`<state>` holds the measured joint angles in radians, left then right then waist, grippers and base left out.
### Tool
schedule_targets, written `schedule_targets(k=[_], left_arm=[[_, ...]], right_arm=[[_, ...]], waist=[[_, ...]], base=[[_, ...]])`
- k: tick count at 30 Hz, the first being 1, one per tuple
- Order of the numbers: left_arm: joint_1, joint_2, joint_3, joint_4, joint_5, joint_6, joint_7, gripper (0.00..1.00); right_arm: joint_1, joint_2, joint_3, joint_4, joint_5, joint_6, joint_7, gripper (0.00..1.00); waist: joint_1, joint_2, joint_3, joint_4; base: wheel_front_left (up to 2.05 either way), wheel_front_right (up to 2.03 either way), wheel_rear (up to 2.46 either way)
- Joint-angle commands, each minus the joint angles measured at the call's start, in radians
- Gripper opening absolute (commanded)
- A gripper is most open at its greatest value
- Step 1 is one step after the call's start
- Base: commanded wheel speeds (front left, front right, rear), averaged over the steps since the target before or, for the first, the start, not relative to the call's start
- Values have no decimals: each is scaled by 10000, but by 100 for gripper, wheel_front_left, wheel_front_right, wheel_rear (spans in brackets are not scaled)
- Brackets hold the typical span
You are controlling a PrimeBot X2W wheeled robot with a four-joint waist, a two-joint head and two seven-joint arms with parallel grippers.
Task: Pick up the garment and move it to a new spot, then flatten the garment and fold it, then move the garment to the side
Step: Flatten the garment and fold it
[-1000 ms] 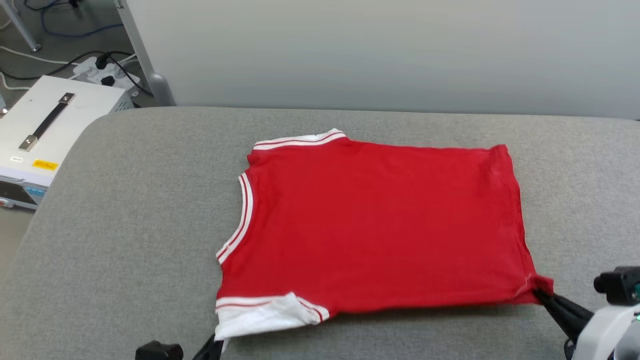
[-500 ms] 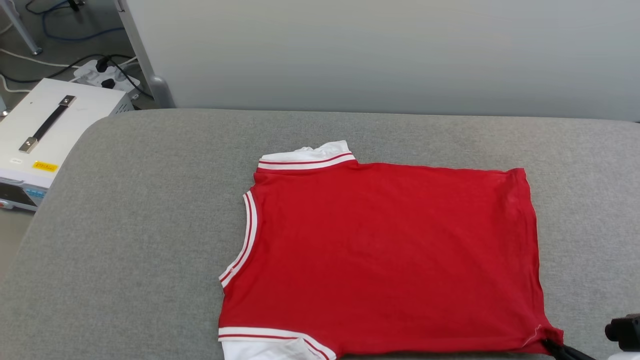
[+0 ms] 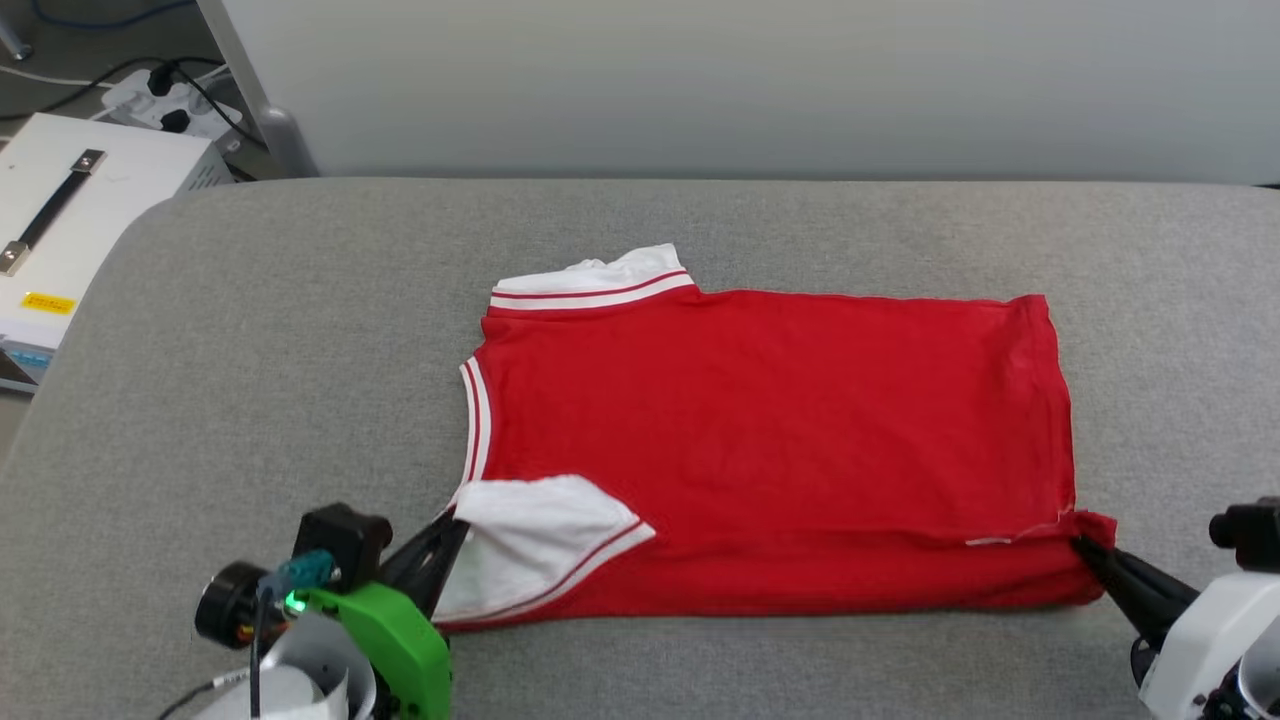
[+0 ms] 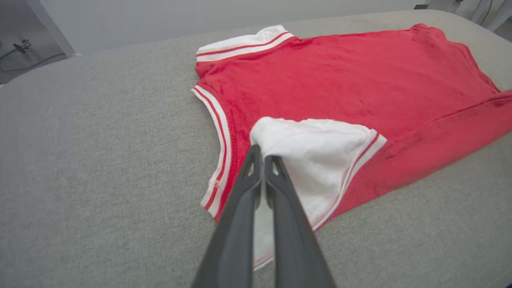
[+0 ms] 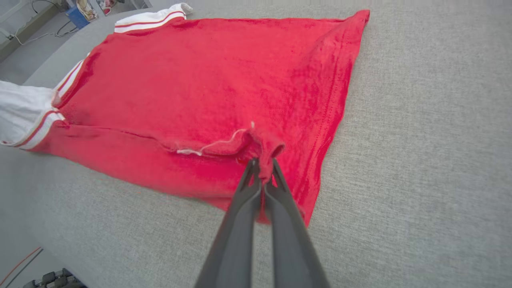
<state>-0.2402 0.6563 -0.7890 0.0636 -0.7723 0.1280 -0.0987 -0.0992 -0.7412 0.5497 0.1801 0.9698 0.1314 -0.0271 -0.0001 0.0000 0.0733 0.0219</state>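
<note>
Compared with the earlier head view, the near edge of the garment (image 3: pixel 770 420) is now turned over onto its own red body, so that the white sleeve (image 3: pixel 535 530) is laid on top; the camera itself is also seen to be shifted. The garment is spread across the middle of the grey bench (image 3: pixel 250 350), plain red face up. The left hand (image 3: pixel 452 522) is clamped shut on the sleeve corner, and the right hand (image 3: pixel 1085 548) is pinched shut on the near hem corner, one at each end of the fold.

Several risks are judged from here. If one hand is carried further than the other, the fold line is likely to be skewed. If the cloth is released while it is held clear of the surface, the narrow flap may be dropped back or wrinkled. Only a small bunch of hem is held by the right hand, so it could be pulled free under tension.
</note>
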Motion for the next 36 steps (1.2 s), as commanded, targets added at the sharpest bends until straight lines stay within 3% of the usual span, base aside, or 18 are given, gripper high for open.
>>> schedule_targets(k=[1, 16, 24, 32, 33, 34, 35, 36], left_arm=[[-478, -69, 17, 166, 179, -166, 70, 0], [-3554, -1075, 108, 3474, 390, -1771, -157, 0], [-3996, -1838, -296, 5472, 358, -2232, -310, 0], [-3867, -2316, -645, 6813, 74, -2502, -721, 0], [-3902, -2326, -644, 6888, 70, -2510, -804, 0], [-3945, -2337, -628, 6959, 49, -2517, -889, 47], [-3981, -2338, -621, 6991, 47, -2523, -957, 100], [-4030, -2323, -591, 7001, 37, -2528, -1049, 100]], right_arm=[[-289, 77, -152, -84, -83, -7, 130, 0], [-2370, 603, -453, 473, -347, -7, 1290, 0], [-3130, 922, 159, 1510, -538, -7, 1485, 0], [-3224, 1060, 717, 1963, -403, -7, 1113, 0], [-3199, 1033, 723, 1985, -393, -7, 1012, 24], [-3161, 998, 709, 2001, -397, -7, 867, 93], [-3120, 979, 678, 1997, -398, -7, 735, 100], [-3051, 964, 622, 1971, -394, -7, 573, 100]], waist=[[1, 0, 294, -127], [1, 0, 1967, -401], [1, 0, 2436, -382], [1, 0, 2189, -310], [1, 0, 2119, -284], [1, 0, 2024, -251], [1, 0, 1928, -220], [1, 0, 1811, -182]], base=[[0, 0, 0], [0, 0, 0], [0, 0, 0], [0, 0, 0], [0, 0, 0], [0, 0, 0], [0, 0, 0], [0, 0, 0]])
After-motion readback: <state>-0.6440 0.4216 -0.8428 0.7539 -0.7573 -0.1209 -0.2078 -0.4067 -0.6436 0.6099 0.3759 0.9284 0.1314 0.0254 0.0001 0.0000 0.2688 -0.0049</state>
